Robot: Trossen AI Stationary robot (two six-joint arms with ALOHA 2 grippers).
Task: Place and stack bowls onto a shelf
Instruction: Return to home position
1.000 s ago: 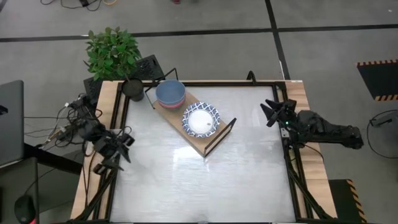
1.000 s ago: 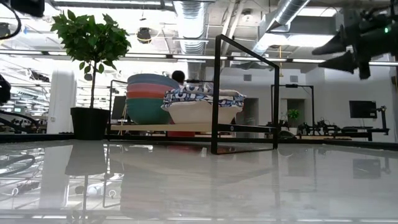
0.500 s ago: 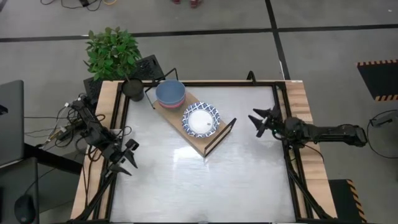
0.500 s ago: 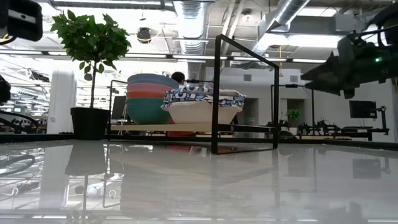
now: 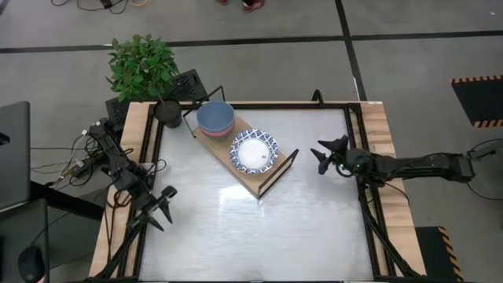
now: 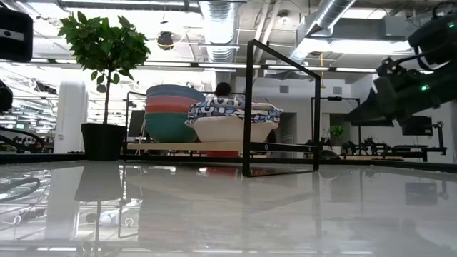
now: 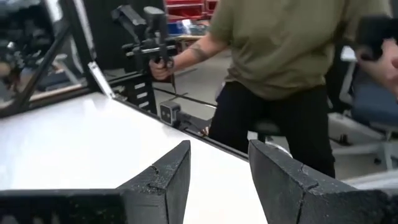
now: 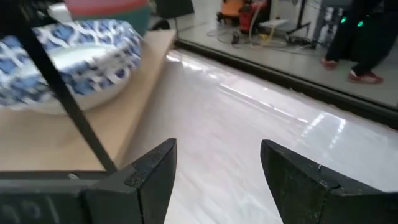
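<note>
The light-wood shelf [image 5: 236, 167] lies slantwise on the table's far half, with black wire end frames [image 6: 282, 107]. On it stands a stack of small bowls [image 5: 214, 118], light blue on top, over pink, red and teal [image 6: 170, 114]. Beside the stack sit the blue-and-white patterned bowls [image 5: 253, 151], also seen in the right wrist view [image 8: 74, 59]. My right gripper [image 5: 321, 156] hovers open to the right of the shelf, fingers [image 8: 155, 171] pointing toward it. My left gripper [image 5: 163, 208] is open near the table's left edge, away from the bowls.
A potted green plant [image 5: 143, 67] stands at the far left corner beside the shelf's end. A person in an olive shirt [image 7: 280, 56] stands beyond the table's edge. The bare metal tabletop [image 5: 259, 228] stretches across the near half.
My right gripper has moved toward the table's left, nearer the shelf's end frame, and come down lower as its arm stretched out. My left gripper has swung out from the left edge toward the near edge and a little over the table. The bowls and shelf have stayed put.
</note>
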